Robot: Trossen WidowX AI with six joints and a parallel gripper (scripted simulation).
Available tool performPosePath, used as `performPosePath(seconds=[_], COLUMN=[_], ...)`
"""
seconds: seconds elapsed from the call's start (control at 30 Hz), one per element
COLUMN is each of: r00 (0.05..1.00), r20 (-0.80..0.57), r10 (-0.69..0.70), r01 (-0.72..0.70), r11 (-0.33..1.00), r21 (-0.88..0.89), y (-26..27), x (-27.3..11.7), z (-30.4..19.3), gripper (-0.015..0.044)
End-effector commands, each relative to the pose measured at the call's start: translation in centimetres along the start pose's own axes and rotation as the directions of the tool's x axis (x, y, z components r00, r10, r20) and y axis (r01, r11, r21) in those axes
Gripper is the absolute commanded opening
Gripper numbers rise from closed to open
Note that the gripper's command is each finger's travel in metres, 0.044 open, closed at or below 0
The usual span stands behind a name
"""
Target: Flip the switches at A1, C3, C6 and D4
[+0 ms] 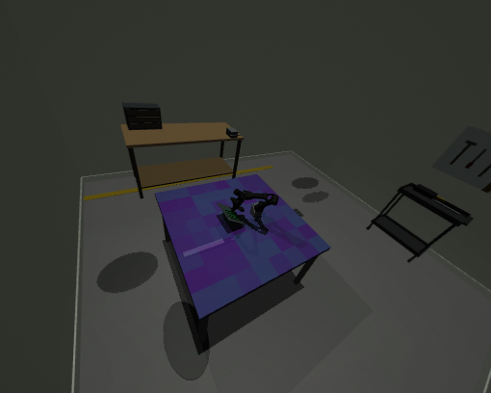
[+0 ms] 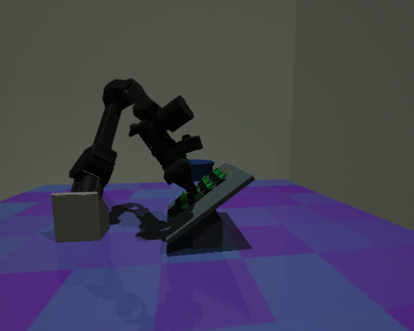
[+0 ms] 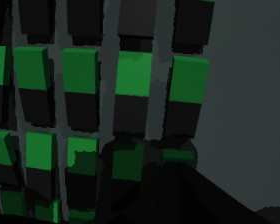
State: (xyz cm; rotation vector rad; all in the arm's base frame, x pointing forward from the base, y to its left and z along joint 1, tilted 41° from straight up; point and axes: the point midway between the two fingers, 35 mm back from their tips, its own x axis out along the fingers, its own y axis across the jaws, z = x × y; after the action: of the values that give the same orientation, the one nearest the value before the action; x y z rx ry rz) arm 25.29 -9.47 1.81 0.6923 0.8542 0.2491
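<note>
The tilted grey switch panel (image 1: 222, 207) (image 2: 239, 175) (image 3: 246, 75) stands on a dark wedge in front of the arm. It carries rows of green-and-black rocker switches. My gripper (image 2: 196, 195) (image 3: 173, 171) is shut and empty, its tip down at the panel face. In the wrist view the tip covers most of the rightmost-column switch (image 3: 178, 156) in the third visible row, apparently C6; only a green strip of its far end shows. Whether tip and switch touch is unclear. The rightmost switch one row farther (image 3: 189, 80) is uncovered. Row letters are out of the wrist view.
Neighbouring switches stand close on the tip's left, the nearest (image 3: 128, 160) in shadow. Bare panel lies right of the last column. A blue round container (image 2: 202, 166) stands behind the panel. The arm's base block (image 2: 76, 218) is on the checkered table (image 1: 224, 275) (image 2: 291, 284).
</note>
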Motion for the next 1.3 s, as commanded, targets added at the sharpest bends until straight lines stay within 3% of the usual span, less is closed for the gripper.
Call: performPosePath(seconds=[0.0,1.13,1.27], r00=[1.000,1.000,1.000], r20=[-0.001,-0.001,0.006], r10=[-0.005,-0.005,-0.009], r01=[0.005,0.005,0.009], r11=[1.000,1.000,1.000], r21=[0.005,0.005,0.003], y=[-0.1,-0.1,-0.4], x=[0.1,0.5,-2.7], z=[0.0,0.0,-0.1], gripper=[0.0000,0.0000,0.0000])
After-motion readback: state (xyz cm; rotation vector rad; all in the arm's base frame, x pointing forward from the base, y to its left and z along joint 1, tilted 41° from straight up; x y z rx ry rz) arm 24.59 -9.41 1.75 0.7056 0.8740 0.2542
